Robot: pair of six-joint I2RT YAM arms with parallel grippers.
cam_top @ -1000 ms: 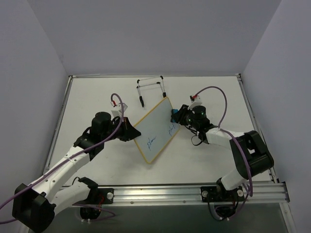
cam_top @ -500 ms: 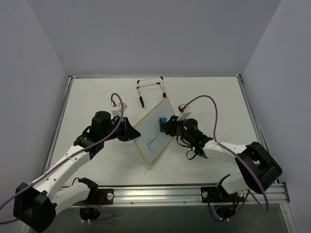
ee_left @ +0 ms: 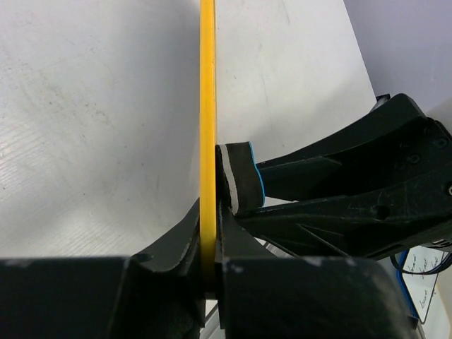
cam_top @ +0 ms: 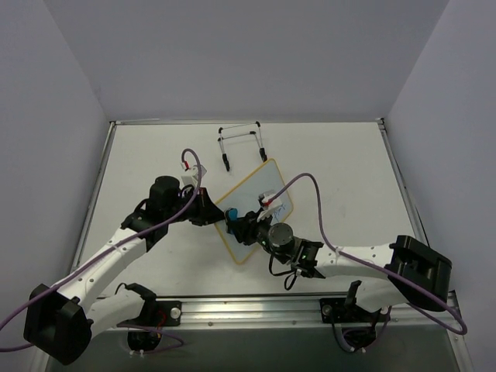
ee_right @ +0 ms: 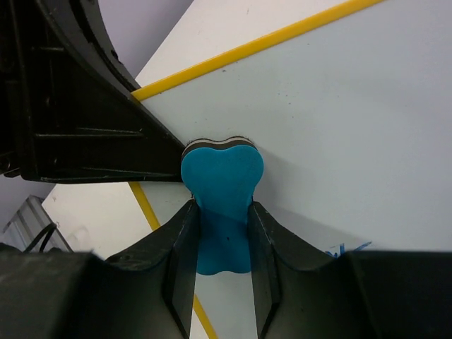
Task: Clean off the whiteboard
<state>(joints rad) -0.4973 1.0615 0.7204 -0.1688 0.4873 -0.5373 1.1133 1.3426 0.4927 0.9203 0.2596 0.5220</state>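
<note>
The left hand [cam_top: 218, 215] is at the left edge of the whiteboard [cam_top: 267, 186], eraser [ee_right: 221, 178] on it, stand [cam_top: 239, 129] behind.

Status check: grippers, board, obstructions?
Left gripper shut on yellow-framed white whiteboard edge. Right gripper shut on blue bone-shaped eraser, against board. Black wire easel behind, apart.

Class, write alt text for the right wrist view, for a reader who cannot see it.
The right gripper holds a blue eraser against the whiteboard, beside the left gripper clamping its yellow edge. Blue ink shows lower right.
</note>
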